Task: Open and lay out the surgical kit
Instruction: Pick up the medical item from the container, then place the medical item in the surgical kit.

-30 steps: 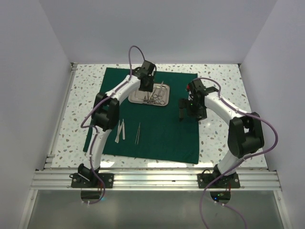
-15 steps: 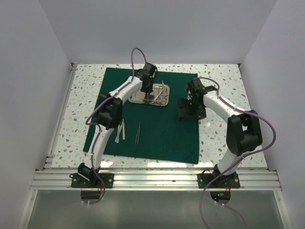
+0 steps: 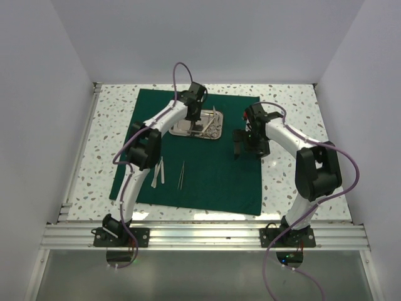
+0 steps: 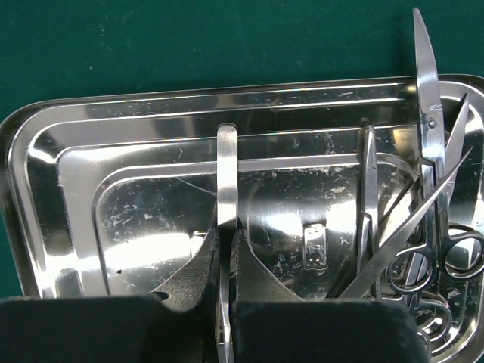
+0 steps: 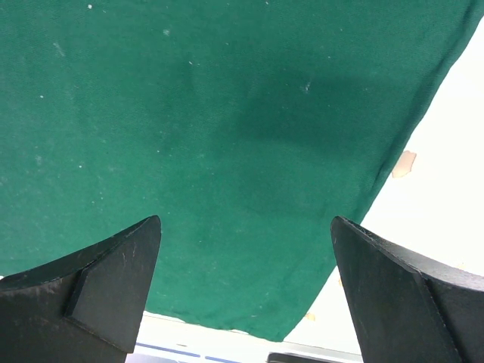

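Desk (image 3: pixel 103 128): speckled, green cloth (image 3: pixel 213 179) spread, tray (image 3: pixel 180 130) upper centre of top view.
My left end effector (image 4: pixel 224 246): clamped on tweezers (image 4: pixel 227 166) in tray.
Axis: tweezers straight up-frame from it.
My right end effector (image 5: pixel 246 249): apart, farther off.

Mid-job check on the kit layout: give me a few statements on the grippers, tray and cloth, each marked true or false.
1. The left gripper is shut on a flat steel instrument inside the tray. True.
2. The right gripper holds scissors. False: its jaws stand wide open and empty above the green cloth.
3. The gripped instrument is the only thing in the tray. False: scissors and other ring-handled tools lie crossed at the tray's right end in the left wrist view.
4. A thin instrument lies on the green cloth outside the tray. True.
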Controlling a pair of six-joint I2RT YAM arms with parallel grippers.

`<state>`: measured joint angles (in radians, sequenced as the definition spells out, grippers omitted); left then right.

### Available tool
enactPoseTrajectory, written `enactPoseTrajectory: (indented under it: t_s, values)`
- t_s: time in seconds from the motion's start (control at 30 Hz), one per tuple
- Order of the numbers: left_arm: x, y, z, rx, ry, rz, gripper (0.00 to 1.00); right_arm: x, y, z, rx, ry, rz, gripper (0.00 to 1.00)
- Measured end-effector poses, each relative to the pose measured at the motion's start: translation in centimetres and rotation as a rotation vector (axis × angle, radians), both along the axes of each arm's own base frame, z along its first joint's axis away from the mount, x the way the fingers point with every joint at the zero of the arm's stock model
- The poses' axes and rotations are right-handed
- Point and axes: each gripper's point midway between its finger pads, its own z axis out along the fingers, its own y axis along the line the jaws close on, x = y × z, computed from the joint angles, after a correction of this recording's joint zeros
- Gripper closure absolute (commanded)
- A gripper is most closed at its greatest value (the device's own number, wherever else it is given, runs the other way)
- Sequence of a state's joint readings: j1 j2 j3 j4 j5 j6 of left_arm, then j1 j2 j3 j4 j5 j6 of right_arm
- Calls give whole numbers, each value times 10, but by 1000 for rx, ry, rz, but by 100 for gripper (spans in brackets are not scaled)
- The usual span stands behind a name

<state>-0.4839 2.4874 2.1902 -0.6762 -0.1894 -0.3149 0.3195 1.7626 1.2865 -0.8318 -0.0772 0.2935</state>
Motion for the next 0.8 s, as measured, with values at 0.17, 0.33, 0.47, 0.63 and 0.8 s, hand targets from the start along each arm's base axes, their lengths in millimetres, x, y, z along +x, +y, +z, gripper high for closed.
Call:
enactPoseTrajectory:
  t_s: [0.17, 0.33, 0.47, 0.63, 0.8]
  values:
    - [0, 5, 16, 13, -24, 11, 100, 1, 3, 3, 16, -3, 3, 2]
    - [-19, 11, 63, -20, -61, 16, 100, 4, 7, 6, 32, -6, 1, 2]
    - [-56, 17, 91, -38, -69, 15, 100, 15, 15, 9, 60, -13, -5, 2]
    - [-136, 17, 71, -20, 28, -18, 100, 19, 22, 5, 92, 2, -14, 3]
    - [-204, 40, 23, 29, 176, -7, 100, 17, 27, 0, 113, 21, -21, 3]
